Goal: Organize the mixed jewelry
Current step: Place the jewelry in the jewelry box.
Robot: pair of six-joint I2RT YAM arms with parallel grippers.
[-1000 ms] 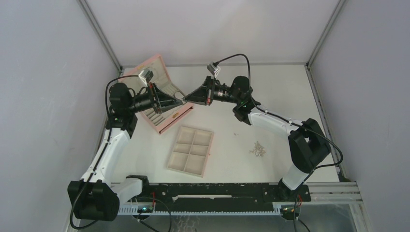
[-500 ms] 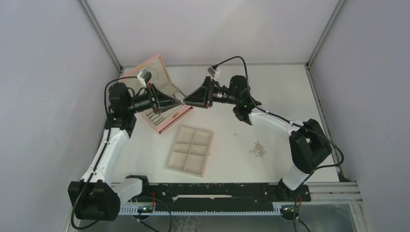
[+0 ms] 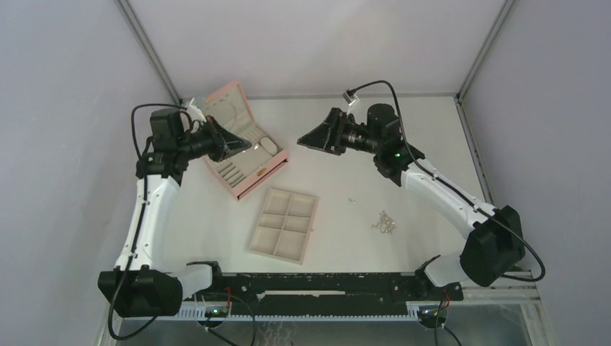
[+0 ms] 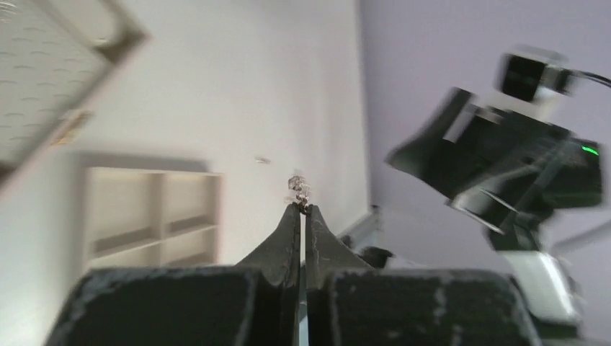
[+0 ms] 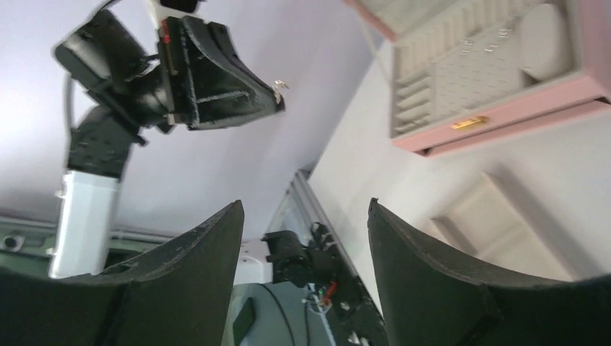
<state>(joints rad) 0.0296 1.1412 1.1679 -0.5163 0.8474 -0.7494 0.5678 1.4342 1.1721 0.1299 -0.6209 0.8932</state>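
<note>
Our left gripper (image 4: 302, 209) is pinched shut on one tiny silver piece (image 4: 298, 186) above the pink box (image 3: 263, 171), our right gripper (image 5: 304, 205) is spread wide and holds nothing, and the pile of jewelry (image 3: 384, 222) lies on the table (image 3: 411, 122) near the tray (image 3: 284, 225), so we think most of the sorting is left to do.

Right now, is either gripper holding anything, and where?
The left gripper pinches a tiny silver piece by one end, at its very tip. The right gripper is open, holding nothing.

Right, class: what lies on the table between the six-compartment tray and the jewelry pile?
Top view: mostly bare table, with one tiny silver piece lying just beyond the direct line from the six-compartment tray to the jewelry pile.
</note>
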